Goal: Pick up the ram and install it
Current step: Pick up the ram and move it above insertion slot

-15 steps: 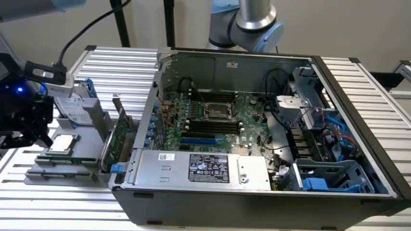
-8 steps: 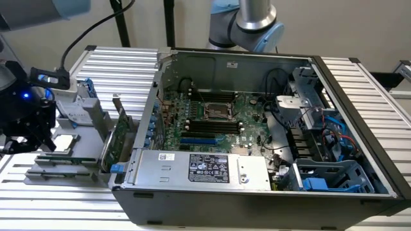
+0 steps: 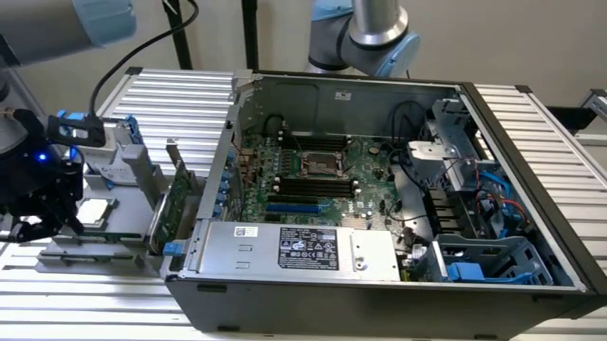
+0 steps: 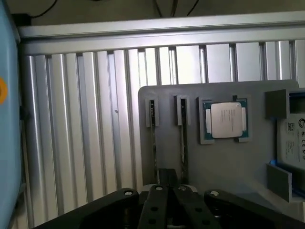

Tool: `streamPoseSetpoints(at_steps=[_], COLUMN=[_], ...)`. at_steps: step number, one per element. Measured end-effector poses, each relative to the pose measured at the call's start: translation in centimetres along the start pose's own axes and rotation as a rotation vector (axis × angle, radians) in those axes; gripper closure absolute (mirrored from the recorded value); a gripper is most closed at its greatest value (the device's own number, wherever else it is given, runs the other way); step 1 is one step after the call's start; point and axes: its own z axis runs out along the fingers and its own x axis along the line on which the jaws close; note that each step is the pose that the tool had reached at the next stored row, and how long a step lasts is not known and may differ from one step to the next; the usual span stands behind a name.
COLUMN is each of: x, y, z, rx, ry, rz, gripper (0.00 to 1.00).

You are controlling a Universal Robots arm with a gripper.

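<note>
Presently, the tool (image 4: 169, 191) is hanging low over a grey holder (image 4: 228, 167) that is resting on the ribbed metal desk (image 4: 86, 133). In the wrist view its fingers (image 4: 157, 200) are lying drawn together with no gap showing. Nothing can be made out between them.

The ram (image 4: 154, 152) is standing on edge in a narrow slot of the holder, just past the fingertips, and is showing as a thin strip. A second slot just beside it is carrying a similar strip. The tool's centre line is falling between these two slots, not over either one.

A square silver CPU (image 4: 225, 120) is lying flat in its own recess in the holder, near the slots and apart from the tool.

In the exterior view, the holder is sitting at the exterior view's left. A large green card (image 3: 170, 202) is standing upright between the holder and the open case (image 3: 379, 298), close against the case wall.

Inside the case, the board (image 3: 284, 163) is lying flat, and its black memory slots (image 3: 313, 188) are running in a row near its middle, well apart from the tool.

Beyond the case, the arm (image 3: 365, 32) is rising at the back of the desk.
</note>
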Motion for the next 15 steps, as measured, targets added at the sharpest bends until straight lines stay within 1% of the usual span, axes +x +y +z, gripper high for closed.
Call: streamPoseSetpoints(at_steps=[8,15], x=[0.5,0.8], y=[-0.17,-0.47], z=[1.44,2.71], rx=[-0.0045,-0.0060], ry=[0.0011,0.0015], rz=[-0.018,-0.028], gripper=[0.00,0.00])
